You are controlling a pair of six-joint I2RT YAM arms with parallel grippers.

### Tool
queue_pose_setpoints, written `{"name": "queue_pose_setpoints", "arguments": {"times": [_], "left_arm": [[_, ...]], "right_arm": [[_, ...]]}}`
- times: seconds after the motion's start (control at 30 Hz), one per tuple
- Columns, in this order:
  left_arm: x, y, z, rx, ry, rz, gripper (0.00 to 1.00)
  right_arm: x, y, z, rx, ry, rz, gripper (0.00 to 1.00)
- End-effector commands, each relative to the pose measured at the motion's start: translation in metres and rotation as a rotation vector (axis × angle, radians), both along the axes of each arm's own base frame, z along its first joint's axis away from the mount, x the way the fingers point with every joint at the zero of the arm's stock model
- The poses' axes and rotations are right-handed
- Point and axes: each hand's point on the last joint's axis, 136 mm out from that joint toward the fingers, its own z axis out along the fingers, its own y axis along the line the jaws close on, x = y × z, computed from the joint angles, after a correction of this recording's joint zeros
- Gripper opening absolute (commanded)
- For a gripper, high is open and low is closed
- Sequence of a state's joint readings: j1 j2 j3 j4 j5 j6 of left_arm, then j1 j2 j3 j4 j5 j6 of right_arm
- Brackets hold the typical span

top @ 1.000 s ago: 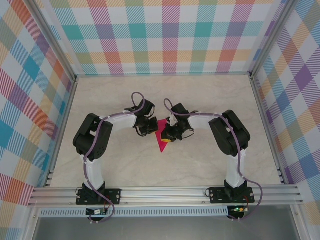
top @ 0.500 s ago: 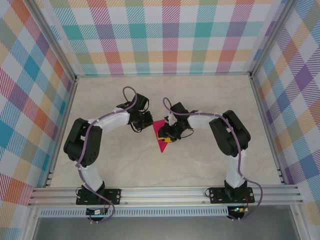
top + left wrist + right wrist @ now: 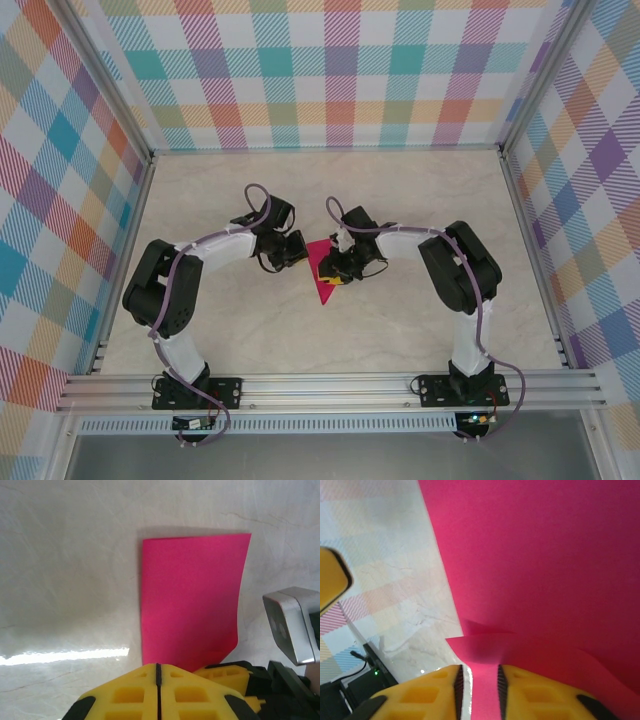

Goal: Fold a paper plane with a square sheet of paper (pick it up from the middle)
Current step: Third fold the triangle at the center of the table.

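The left end effector (image 3: 158,672) is clenched, its tips just at the edge of the folded pink paper (image 3: 320,286) — which lies mid-surface (image 3: 250,330) between the two arms. The right end effector (image 3: 477,677) is slightly released — jaws narrowly apart, astride a raised flap.

I find nothing I can read: no words, numbers or marks on the square sheet of paper (image 3: 192,595), the table (image 3: 65,570) or my left end effector (image 3: 158,667).
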State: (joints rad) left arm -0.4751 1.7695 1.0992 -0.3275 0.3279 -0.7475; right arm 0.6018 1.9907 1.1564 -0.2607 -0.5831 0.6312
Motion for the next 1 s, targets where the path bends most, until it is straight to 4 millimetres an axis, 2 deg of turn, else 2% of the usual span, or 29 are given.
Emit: {"name": "queue_pose_setpoints", "arguments": {"times": [0.0,0.2,0.33,0.47,0.53,0.97], "left_arm": [[-0.005,-0.011,0.013,-0.082,-0.008,-0.026,0.07],[-0.013,-0.029,0.013,-0.117,-0.014,-0.078,0.03],[-0.022,-0.035,0.003,-0.101,0.008,-0.102,0.01],[-0.027,-0.037,-0.009,-0.064,0.031,-0.115,0.0],[-0.035,-0.032,-0.018,-0.016,0.071,-0.118,0.0],[-0.044,-0.039,-0.03,0.02,0.103,-0.154,0.0]], "right_arm": [[-0.013,-0.017,-0.028,-0.098,0.051,-0.007,0.24],[-0.017,-0.023,-0.035,-0.128,0.067,-0.007,0.09],[-0.019,-0.026,-0.037,-0.142,0.069,-0.006,0.05],[-0.019,-0.027,-0.038,-0.147,0.07,-0.007,0.03],[-0.019,-0.027,-0.038,-0.149,0.072,-0.007,0.03],[-0.018,-0.026,-0.037,-0.149,0.072,-0.007,0.02]]}}
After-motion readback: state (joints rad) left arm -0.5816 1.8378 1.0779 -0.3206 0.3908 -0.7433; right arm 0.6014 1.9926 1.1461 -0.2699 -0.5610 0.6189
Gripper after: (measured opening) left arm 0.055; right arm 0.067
